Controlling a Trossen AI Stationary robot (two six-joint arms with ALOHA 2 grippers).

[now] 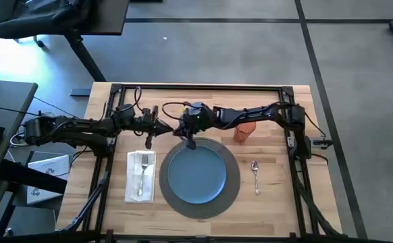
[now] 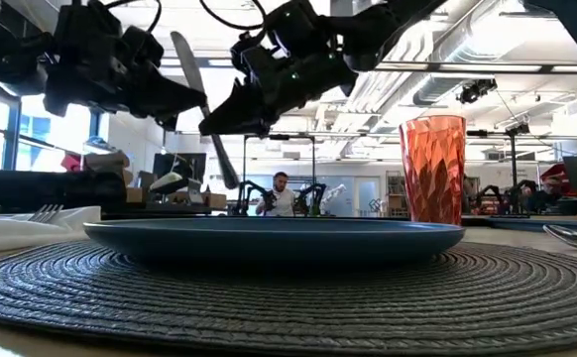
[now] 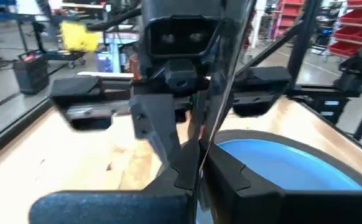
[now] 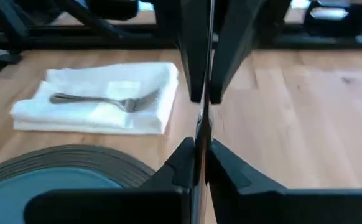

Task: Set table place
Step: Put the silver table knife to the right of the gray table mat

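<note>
Closest to the low camera lay the round grey woven placemat (image 2: 288,297) on the wooden table (image 1: 277,202), carrying the blue plate (image 1: 196,174). Left of the plate, a fork (image 1: 141,177) rested on a folded white napkin (image 1: 141,192). Above the plate's far rim, the left gripper (image 1: 149,126) and the right gripper (image 1: 187,133) met over the table, both clamped on one knife (image 2: 201,99) held in the air between them. Right of the plate's far edge stood an orange tumbler (image 1: 244,130); nearer, just right of the placemat, lay a spoon (image 1: 256,175).
</note>
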